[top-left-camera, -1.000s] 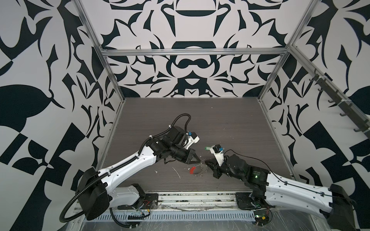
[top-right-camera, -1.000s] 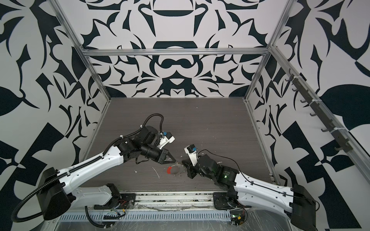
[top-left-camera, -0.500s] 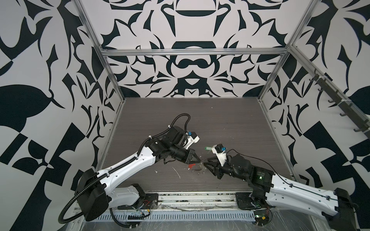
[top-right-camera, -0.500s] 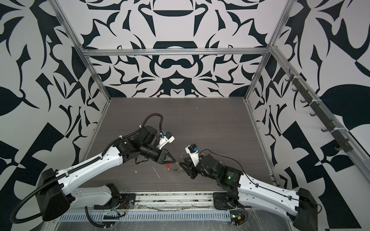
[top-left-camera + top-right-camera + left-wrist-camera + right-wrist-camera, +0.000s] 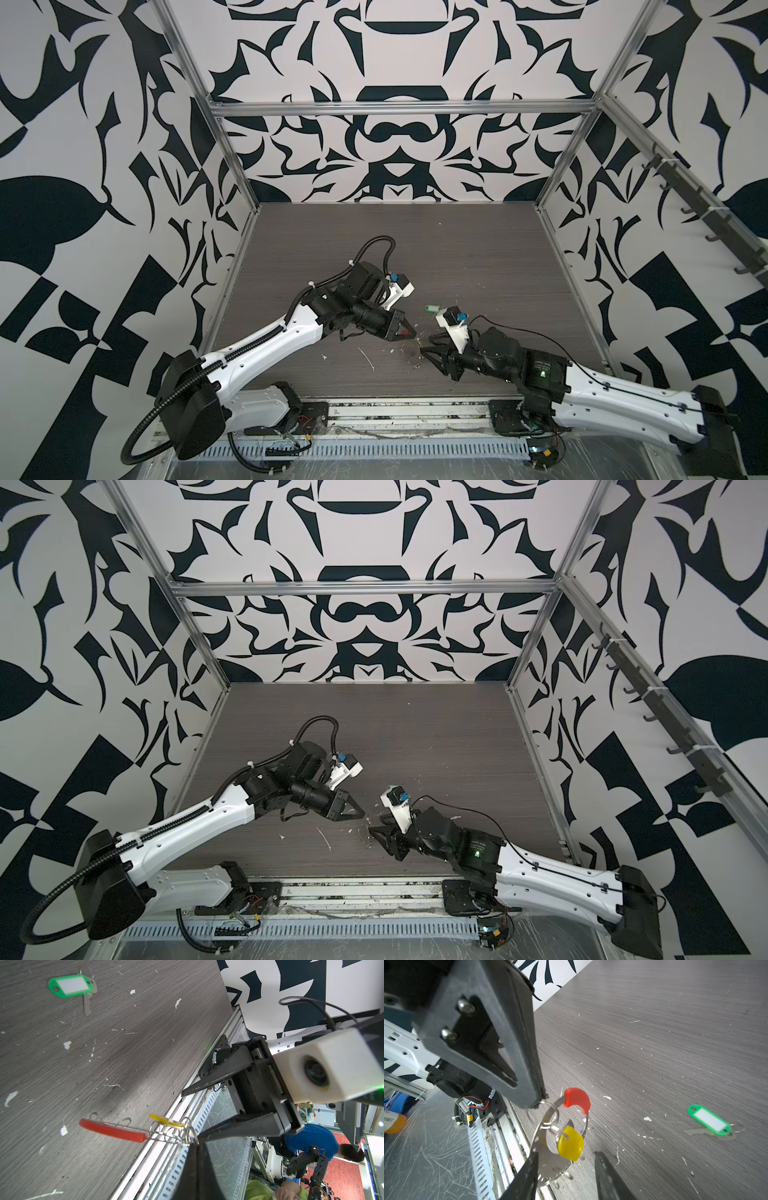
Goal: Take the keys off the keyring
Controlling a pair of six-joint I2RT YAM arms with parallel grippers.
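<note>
Keyring [image 5: 548,1159]: a thin grey metal hoop with small holes. It is in the air above the front part of the table [image 5: 654,1043], between the two grippers, and does not lie on the wood.
Left gripper [image 5: 540,1101]: the fingers are pressed together and clamp the keyring at its rim, where a small wire loop sits. I cannot tell if the tips pinch the band itself or only this loop.
Right gripper [image 5: 564,1154]: the fingers stand apart, one on each side of the low part of the hoop. One finger [image 5: 525,1178] overlaps the edge of the band and the second is clear of it. It holds nothing.
Red strip [image 5: 577,1100]: curved, fixed on the hoop, just beside the tips of the left gripper.
Yellow tag [image 5: 571,1144]: hangs from the hoop by a wire loop, inside the curve of the band and between the fingers of the right gripper.
Green tag [image 5: 709,1120]: lies flat on the table, well apart from the hoop, with its white label up. A grey metal key [image 5: 87,1004] is joined to it by a thin ring.
Table surface: dark wood grain, with little white chips [image 5: 67,1044] scattered on it.
Arms: in both top views the two grippers point at each other near the front middle of the table, with their tips near but not touching.
</note>
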